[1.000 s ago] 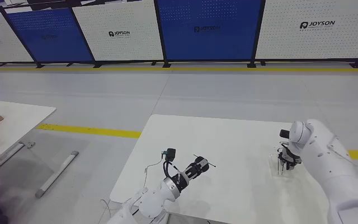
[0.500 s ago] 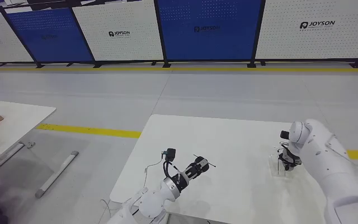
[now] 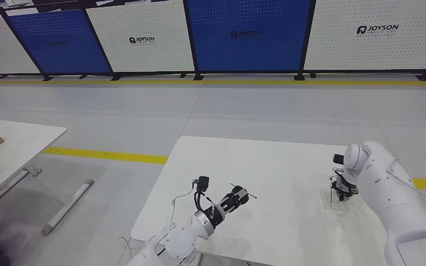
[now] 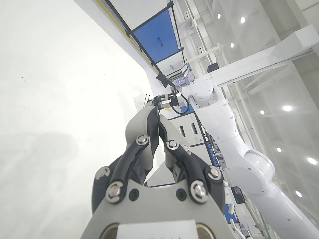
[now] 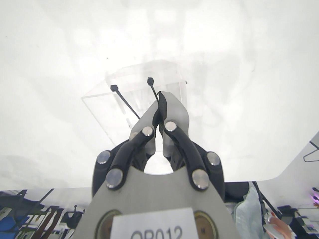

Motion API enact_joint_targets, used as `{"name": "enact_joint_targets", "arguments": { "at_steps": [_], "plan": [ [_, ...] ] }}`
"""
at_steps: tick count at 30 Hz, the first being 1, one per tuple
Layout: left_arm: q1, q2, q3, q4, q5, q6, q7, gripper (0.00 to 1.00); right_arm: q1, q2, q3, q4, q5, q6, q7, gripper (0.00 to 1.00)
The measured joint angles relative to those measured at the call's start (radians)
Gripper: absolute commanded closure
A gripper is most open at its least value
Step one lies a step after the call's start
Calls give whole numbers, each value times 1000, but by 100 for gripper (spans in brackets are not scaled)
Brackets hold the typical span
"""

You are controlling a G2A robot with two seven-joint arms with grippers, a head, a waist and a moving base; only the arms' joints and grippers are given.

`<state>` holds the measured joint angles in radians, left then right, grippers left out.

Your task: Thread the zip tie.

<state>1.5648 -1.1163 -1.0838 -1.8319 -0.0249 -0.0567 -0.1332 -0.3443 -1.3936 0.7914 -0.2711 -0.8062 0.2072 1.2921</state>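
Note:
My left gripper (image 3: 241, 195) hovers over the table's near-left part, shut on a thin black zip tie (image 3: 247, 193) that sticks out on both sides of the fingertips. In the left wrist view that gripper (image 4: 156, 111) has its pads pressed together. At the table's right, my right gripper (image 3: 341, 191) is at a clear acrylic holder (image 3: 327, 197). In the right wrist view this gripper (image 5: 159, 99) is shut on the strap of a second zip tie (image 5: 152, 87), whose head points away. Another zip tie (image 5: 122, 98) stands in the clear holder (image 5: 99, 98) beside it.
The white table (image 3: 279, 173) is bare between the two arms. Its edges drop to the grey floor at left and front. A second white table (image 3: 26, 143) stands far left, and blue and white panels (image 3: 246, 33) line the back.
The right wrist has shifted very slightly at the holder. The left arm and its zip tie have stayed where they were.

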Motion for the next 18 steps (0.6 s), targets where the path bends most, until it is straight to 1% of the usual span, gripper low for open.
{"name": "enact_joint_targets", "arguments": {
  "at_steps": [2,5,13,18],
  "plan": [
    [0,0,0,0,0,0,0,100,0,-1,1,0,0,-3,-1,83],
    [0,0,0,0,0,0,0,100,0,-2,1,0,-1,-7,-2,80],
    [0,0,0,0,0,0,0,100,3,-4,5,3,-1,-19,-5,80],
    [0,0,0,0,0,0,0,100,4,-4,6,7,-7,-15,-4,76]
  ]
}}
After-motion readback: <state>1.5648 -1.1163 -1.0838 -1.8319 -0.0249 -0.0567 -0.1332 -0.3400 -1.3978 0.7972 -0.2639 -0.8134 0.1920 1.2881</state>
